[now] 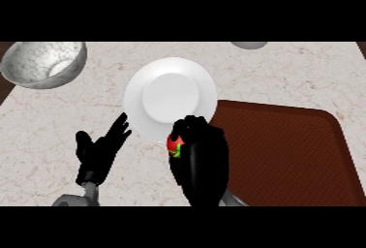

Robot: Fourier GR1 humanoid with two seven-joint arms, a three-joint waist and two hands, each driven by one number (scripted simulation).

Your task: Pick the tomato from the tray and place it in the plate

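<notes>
Tomato (174,144) mostly hidden by right robot hand (204,160); grey obj (249,44) cut off at top.

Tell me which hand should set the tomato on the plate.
Right. The right hand is already curled round the tomato at the plate's near rim. The left hand is open and holds nothing.

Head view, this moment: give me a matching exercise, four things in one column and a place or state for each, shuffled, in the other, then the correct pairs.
Things:
1. tomato
2. plate
3. tray
4. bowl

Places or states:
A. speckled, at the counter's far left corner
B. brown, on the right side, nothing visible on it
C. red and green, inside the curled right hand
D. white, in the middle, nothing on it yet

Pairs: 1-C, 2-D, 3-B, 4-A

The left hand rests open left of the plate.
</notes>
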